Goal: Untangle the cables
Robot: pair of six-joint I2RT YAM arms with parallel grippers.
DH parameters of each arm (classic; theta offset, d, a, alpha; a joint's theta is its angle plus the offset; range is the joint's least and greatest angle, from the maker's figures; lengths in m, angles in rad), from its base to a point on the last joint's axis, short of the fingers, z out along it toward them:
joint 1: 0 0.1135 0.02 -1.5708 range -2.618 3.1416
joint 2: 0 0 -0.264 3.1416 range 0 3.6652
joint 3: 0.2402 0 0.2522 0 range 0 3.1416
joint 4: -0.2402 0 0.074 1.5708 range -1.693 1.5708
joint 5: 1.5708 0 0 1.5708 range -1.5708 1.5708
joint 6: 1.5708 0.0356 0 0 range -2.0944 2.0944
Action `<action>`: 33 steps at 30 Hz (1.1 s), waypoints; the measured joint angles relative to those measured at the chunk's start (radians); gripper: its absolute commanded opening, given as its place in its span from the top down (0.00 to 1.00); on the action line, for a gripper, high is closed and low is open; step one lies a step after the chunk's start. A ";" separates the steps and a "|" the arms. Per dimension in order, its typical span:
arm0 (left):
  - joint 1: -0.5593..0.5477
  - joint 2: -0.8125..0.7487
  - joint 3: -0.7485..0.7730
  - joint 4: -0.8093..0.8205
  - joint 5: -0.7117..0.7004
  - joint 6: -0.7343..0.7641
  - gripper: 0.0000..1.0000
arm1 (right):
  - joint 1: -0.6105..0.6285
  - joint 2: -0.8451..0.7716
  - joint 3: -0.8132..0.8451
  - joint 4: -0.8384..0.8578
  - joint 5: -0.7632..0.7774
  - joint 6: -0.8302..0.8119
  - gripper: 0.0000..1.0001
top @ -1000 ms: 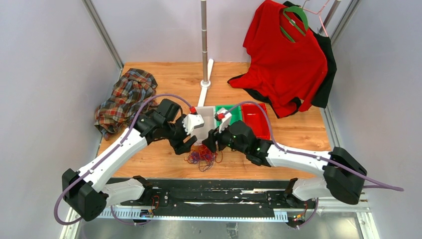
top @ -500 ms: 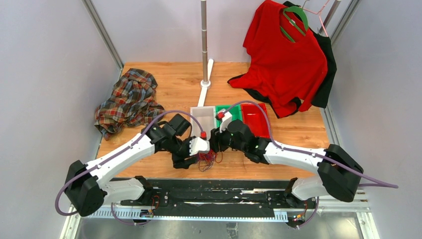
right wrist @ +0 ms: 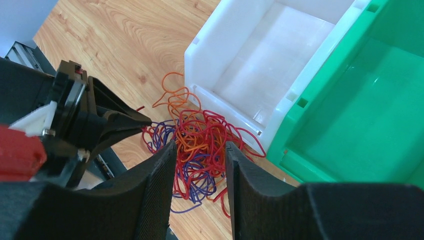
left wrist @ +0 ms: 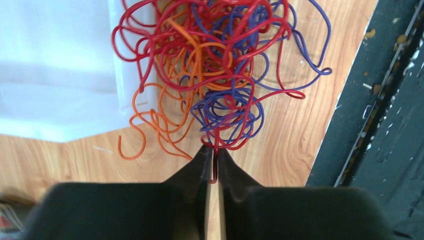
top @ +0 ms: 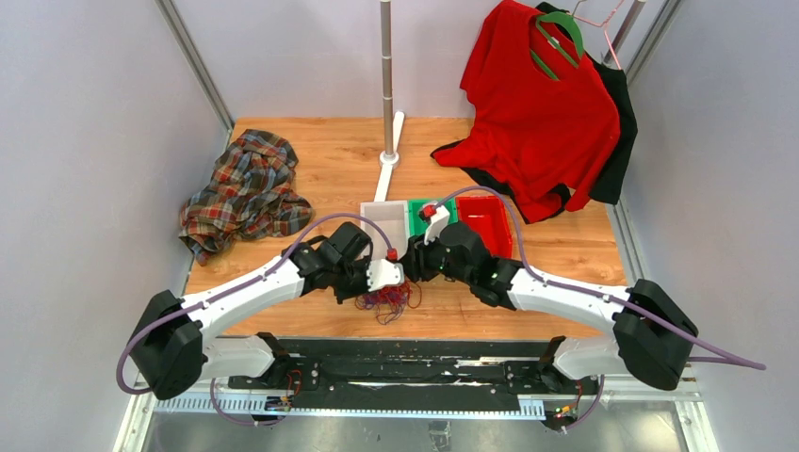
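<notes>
left tool [left wrist: 214, 156] pinching cables [left wrist: 215, 60], right tool [right wrist: 200, 152] parted above

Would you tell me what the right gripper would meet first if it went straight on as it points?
Most likely the cables: the right gripper, open, points at the tangle, which sits right ahead of it in the wrist view. The wall of the white bin lies just beyond, though depth is unclear.
</notes>
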 measured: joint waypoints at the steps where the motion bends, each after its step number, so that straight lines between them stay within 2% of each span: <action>1: 0.000 0.000 0.002 0.000 -0.005 -0.002 0.99 | 0.000 -0.002 -0.002 0.000 0.000 0.000 0.60; 6: 0.000 -0.028 0.046 -0.064 -0.019 -0.021 0.99 | 0.000 -0.035 -0.017 0.000 -0.004 0.000 0.58; 10: 0.000 -0.088 0.143 -0.163 -0.014 -0.031 0.99 | 0.000 -0.081 -0.028 0.003 -0.012 -0.005 0.43; 15: 0.000 -0.130 0.313 -0.285 0.016 -0.071 0.99 | 0.016 -0.146 -0.034 0.023 -0.014 -0.046 0.32; 23: 0.000 -0.094 0.540 -0.397 0.071 -0.166 1.00 | 0.077 -0.180 -0.021 0.081 -0.049 -0.103 0.31; 27: 0.000 -0.059 0.643 -0.421 0.092 -0.193 1.00 | 0.083 -0.155 0.037 0.101 -0.069 -0.114 0.31; 33: 0.000 -0.019 0.748 -0.437 0.113 -0.213 0.99 | 0.083 -0.061 0.135 0.166 -0.107 -0.122 0.39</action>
